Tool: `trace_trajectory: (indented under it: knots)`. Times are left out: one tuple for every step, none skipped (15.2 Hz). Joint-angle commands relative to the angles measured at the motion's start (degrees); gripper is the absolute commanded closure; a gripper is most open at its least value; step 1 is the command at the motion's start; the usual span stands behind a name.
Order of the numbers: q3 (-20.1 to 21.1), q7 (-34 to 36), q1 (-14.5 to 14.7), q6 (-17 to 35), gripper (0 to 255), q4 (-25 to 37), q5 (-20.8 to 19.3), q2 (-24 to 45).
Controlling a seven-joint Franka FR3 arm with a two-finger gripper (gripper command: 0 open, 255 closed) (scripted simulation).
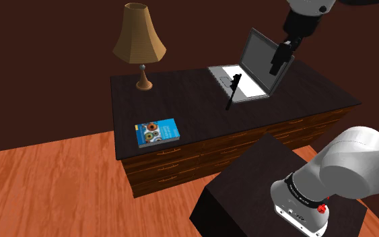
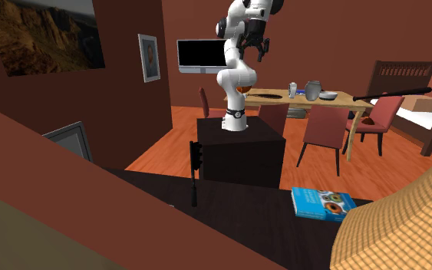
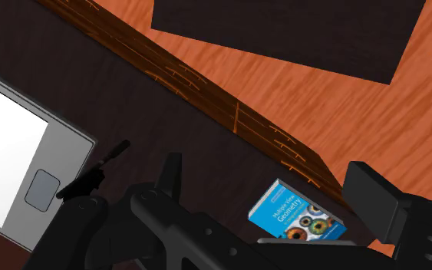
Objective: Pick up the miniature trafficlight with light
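The end effector [image 1: 279, 62] hangs high above the worktop [image 1: 181, 94], off to the side of the open laptop [image 1: 258, 57]. In the wrist view its two black fingers [image 3: 168, 180] stand apart and clasp nothing.

The miniature traffic light [image 1: 231, 91] is a slim, all-black pole standing on the dark wooden worktop, just beside the laptop's keyboard base, on the side toward the book [image 1: 157, 132]. In the second exterior view it stands upright [image 2: 194, 172]. No lit colour can be made out on it. It is well below the end effector and apart from it.

The blue book lies flat near the worktop's front edge, well apart from the traffic light. A table lamp [image 1: 139, 37] with a tan shade stands at the far corner. The white arm [image 1: 356, 165] rises from a black box stand [image 1: 262, 182] on the wooden floor.
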Motion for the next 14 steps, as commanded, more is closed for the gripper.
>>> trace_trajectory:
  knots:
    - [0.0,0.0,0.0,0.0,0,0.0,0.0,0.0]
    - [-0.8,-0.3,-0.4,1.6,0,-0.3,-0.3,1.3]
    - [-1.6,-0.6,-0.7,3.2,0,-0.5,-0.6,2.6]
    - [-2.4,-0.9,-1.1,4.8,0,-0.6,-0.9,3.9]
    - [-3.1,-1.2,-1.5,6.4,0,-0.7,-1.1,5.4]
    - [-3.9,-1.6,-1.8,8.0,0,-0.7,-1.3,6.9]
    - [-4.7,-1.9,-2.1,9.5,0,-0.6,-1.5,8.4]
    - [-5.4,-2.2,-2.5,11.0,0,-0.4,-1.6,10.0]
    - [-6.2,-2.6,-2.8,12.5,0,-0.2,-1.7,11.6]
    - [-6.9,-2.9,-3.1,14.0,0,0.1,-1.8,13.3]
    - [-7.7,-3.3,-3.3,15.4,0,0.5,-1.8,15.0]
    - [-8.4,-3.7,-3.6,16.8,0,0.9,-1.7,16.8]
    - [-9.2,-4.1,-3.8,18.2,0,1.4,-1.6,18.6]
    - [-9.9,-4.5,-4.1,19.5,0,2.0,-1.5,20.4]
